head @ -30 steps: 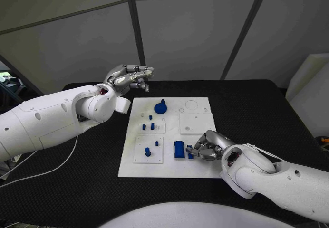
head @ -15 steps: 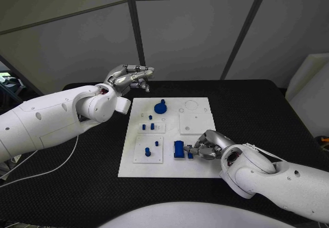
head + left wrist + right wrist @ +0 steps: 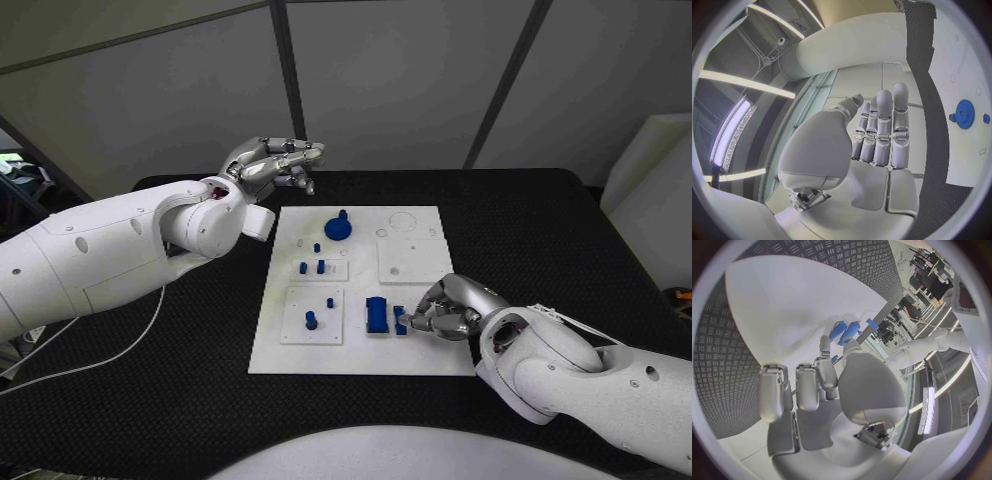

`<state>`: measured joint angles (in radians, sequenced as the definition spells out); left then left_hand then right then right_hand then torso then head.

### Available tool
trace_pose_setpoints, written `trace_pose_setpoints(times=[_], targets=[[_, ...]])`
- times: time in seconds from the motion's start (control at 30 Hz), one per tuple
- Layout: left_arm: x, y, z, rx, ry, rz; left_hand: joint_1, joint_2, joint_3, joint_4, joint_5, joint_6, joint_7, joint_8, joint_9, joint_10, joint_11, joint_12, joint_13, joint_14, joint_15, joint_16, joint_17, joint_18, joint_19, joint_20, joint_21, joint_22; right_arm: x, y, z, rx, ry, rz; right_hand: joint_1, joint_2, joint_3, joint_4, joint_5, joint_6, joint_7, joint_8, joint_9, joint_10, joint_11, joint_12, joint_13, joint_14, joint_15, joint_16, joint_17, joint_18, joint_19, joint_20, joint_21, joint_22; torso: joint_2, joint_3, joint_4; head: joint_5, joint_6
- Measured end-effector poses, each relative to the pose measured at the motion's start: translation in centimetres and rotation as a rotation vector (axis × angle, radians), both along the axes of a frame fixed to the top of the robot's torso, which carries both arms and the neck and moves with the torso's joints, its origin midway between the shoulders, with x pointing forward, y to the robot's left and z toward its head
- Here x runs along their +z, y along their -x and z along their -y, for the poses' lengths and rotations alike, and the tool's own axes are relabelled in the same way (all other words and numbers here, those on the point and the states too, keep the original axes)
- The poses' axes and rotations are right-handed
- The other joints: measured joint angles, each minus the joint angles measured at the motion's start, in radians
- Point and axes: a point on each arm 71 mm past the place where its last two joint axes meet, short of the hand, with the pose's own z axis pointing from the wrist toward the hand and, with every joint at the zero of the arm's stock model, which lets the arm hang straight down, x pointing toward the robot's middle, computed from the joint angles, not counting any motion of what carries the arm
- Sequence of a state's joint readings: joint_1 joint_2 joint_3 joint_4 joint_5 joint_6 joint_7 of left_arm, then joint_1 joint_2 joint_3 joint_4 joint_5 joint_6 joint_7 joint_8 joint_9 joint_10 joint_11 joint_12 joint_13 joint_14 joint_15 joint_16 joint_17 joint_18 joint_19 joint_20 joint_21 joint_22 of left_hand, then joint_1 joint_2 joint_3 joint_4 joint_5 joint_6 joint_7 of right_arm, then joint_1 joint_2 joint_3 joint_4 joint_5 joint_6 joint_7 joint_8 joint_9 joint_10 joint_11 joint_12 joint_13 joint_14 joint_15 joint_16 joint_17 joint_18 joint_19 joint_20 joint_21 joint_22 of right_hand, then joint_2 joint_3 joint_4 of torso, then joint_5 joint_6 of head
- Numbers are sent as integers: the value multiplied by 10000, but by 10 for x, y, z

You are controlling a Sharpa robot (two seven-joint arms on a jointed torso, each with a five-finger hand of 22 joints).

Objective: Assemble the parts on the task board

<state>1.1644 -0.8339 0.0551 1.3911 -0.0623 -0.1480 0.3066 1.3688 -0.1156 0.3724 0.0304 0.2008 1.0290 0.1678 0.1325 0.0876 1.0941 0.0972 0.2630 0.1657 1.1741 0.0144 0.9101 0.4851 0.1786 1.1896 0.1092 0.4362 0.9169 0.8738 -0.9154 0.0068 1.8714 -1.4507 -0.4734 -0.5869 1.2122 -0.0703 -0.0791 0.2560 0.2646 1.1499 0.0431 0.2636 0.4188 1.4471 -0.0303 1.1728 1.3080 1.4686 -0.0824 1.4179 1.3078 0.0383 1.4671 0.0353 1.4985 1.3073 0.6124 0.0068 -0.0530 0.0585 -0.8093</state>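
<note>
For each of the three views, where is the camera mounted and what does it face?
Head view: on the robot's head, looking down at the white board; both arms show.
Left wrist view: behind the left robot hand, raised beside the board's far end.
Right wrist view: behind the right robot hand, low over the board.
Head and left wrist views share the round blue gear.

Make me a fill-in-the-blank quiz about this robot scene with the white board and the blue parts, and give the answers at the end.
1. The robot's right hand hovers over the white task board beside the tall ____ rectangular block.
2. The left hand hangs over the black ____, beyond the board's far edge.
3. The round blue gear-shaped part lies nearer the ____ hand.
4. The left hand holds ____.

Answers: blue; table; left; nothing
</note>
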Motion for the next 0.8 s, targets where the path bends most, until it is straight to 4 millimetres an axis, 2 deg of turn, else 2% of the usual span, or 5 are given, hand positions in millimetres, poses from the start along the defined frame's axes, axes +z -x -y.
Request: trace_pose_setpoints(times=[0.17,0.63,0.8], targets=[[0,0,-1,17,-13,-2,0,0,0,0,0,0,0,0,1,0,0,0,0,0,0,0,-13,0,0,0,-38,-8,2,2,5,254,-10,100,421,-15,-84,-180,-62,0,0,35,22,0,0,-112,1,0,0,0,0,0,0,0,0,0,0,-2,0,17,-4],[0,0,-1,5,-16,-10,0,0,0,0,0,0,0,0,2,1,0,0,0,0,0,0,-12,1,0,0,-39,-8,1,1,-3,706,-118,171,487,50,-83,-179,-62,-36,36,35,30,0,0,-112,3,0,0,-1,-1,0,0,0,0,0,13,1,1,-22,8],[0,0,-1,6,-19,-12,0,0,0,0,0,0,0,0,3,2,0,0,0,0,0,0,-12,1,0,0,-39,-8,-2,-1,-4,699,-72,149,538,102,-83,-179,-62,-36,36,35,30,-1,1,-112,11,0,1,-1,-1,0,0,0,0,0,15,2,5,10,-7]])
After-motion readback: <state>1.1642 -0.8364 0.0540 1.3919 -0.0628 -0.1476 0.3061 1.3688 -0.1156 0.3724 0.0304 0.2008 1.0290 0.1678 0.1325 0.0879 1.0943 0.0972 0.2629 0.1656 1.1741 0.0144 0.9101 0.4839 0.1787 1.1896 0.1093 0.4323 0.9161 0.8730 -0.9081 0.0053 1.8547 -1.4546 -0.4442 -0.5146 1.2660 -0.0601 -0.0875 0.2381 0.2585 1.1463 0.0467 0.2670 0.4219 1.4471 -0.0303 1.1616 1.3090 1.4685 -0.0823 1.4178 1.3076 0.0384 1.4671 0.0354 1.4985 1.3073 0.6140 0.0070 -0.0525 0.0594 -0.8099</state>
